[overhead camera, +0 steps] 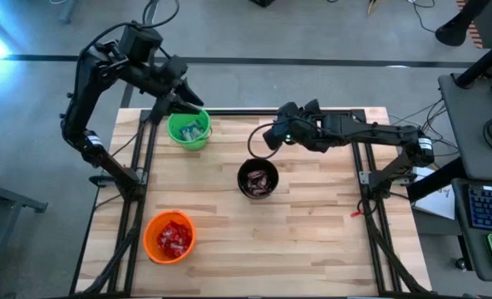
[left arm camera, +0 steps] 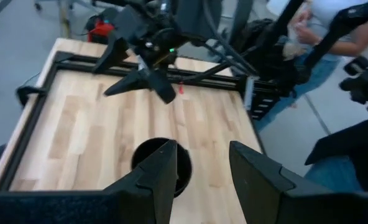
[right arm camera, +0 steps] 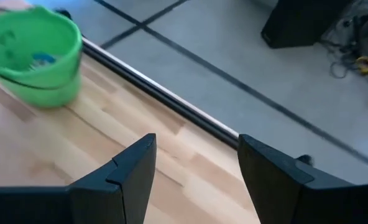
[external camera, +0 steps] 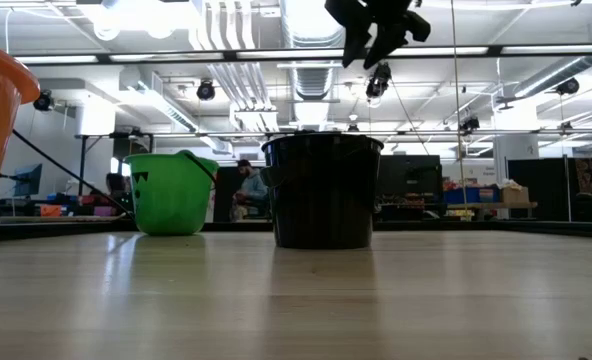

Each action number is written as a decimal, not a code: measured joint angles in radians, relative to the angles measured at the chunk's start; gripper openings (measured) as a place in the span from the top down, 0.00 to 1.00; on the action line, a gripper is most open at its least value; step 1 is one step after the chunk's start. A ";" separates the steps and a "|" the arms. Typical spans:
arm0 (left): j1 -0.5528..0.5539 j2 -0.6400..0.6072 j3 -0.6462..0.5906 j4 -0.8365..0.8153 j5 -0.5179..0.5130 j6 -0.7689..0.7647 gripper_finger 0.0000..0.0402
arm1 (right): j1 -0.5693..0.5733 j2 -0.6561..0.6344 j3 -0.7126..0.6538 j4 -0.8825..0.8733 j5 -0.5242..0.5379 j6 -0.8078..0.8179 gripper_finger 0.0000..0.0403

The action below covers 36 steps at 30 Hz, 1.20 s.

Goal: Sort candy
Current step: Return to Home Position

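The light wooden table [overhead camera: 312,241] carries three round plastic buckets, one green [overhead camera: 172,133], one black [overhead camera: 241,179] and one orange [overhead camera: 150,237], each holding small shiny wrapped candy bars [overhead camera: 174,239] too jumbled to count, beneath two dark jointed arms [overhead camera: 371,131].

No legible text — anywhere

Seen from above, the left arm [overhead camera: 84,91] bends in from 10 o'clock. The left gripper [overhead camera: 189,101] is at 11 o'clock, fingers apart. The right arm [overhead camera: 371,133] reaches in from 3 o'clock. The right gripper [overhead camera: 261,143] is near the middle, fingers apart.
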 joint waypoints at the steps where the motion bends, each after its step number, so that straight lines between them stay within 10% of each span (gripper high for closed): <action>1: -0.004 -0.002 0.000 0.000 0.012 0.003 0.68 | 0.005 0.000 0.000 0.006 0.000 0.020 0.47; 27: -0.112 -0.081 -0.007 -0.084 0.021 0.104 0.68 | 0.203 -0.002 0.000 0.091 0.007 0.213 0.47; 36: -0.127 -0.192 -0.185 -0.087 0.019 0.105 0.68 | 0.253 -0.007 0.000 0.048 0.010 0.262 0.47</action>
